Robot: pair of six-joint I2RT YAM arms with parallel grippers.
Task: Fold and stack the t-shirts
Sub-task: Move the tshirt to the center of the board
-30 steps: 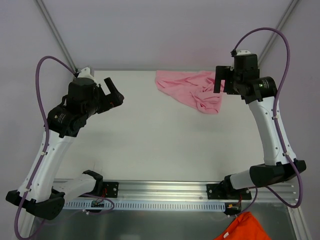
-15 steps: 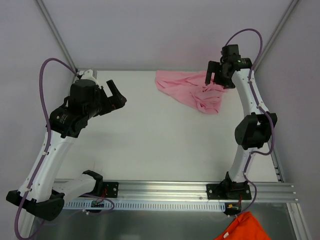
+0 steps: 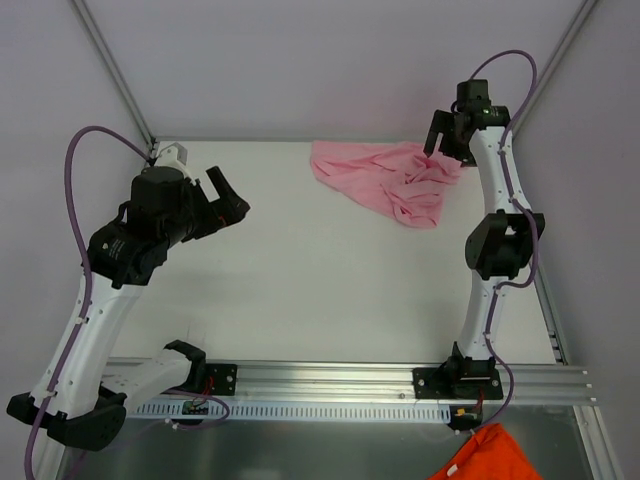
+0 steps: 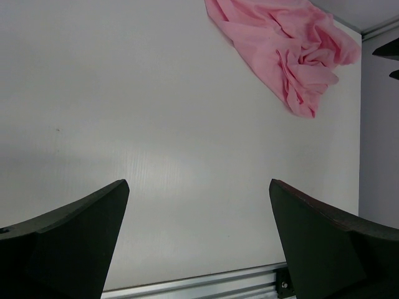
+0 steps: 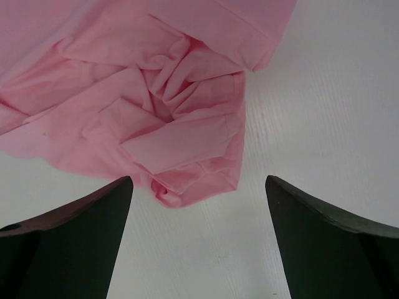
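Note:
A light pink t-shirt [image 3: 385,183] lies crumpled in a heap at the far right of the white table. It also shows in the left wrist view [image 4: 293,50] and fills the top of the right wrist view [image 5: 156,106]. My right gripper [image 3: 447,143] is open and empty, held above the shirt's far right edge. My left gripper [image 3: 228,195] is open and empty, held above the far left of the table, well away from the shirt.
An orange cloth [image 3: 488,457] lies below the table's near edge at the bottom right. A metal rail [image 3: 330,385] carrying both arm bases runs along the near edge. Slanted frame posts stand at the back corners.
My right arm has come down and reached to the far right corner, its gripper moving from the shirt's right side to above its far edge. My left arm has barely shifted.

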